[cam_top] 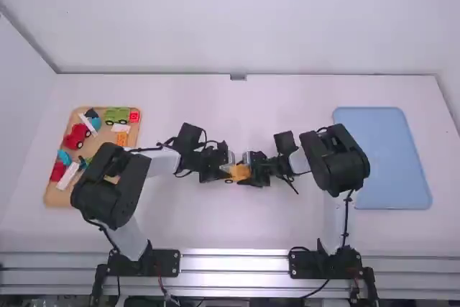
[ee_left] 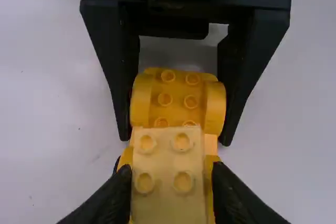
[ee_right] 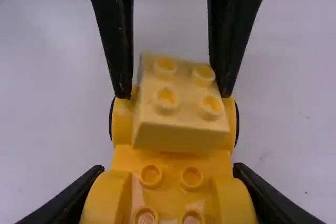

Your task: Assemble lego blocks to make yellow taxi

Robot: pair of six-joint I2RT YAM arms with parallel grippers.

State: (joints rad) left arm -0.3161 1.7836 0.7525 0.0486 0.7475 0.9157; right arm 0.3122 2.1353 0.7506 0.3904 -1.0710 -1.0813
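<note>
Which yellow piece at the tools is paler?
The block with four studs, between the fingers of the left tool; the wheeled body in the right tool is deeper yellow.

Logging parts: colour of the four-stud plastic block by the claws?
Pale yellow block; clearest in right wrist view.

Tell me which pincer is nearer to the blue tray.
The right. The right pincer is at the tray-side end of the yellow car, left of the blue tray; the left pincer is at the car's other end, farther from it.
</note>
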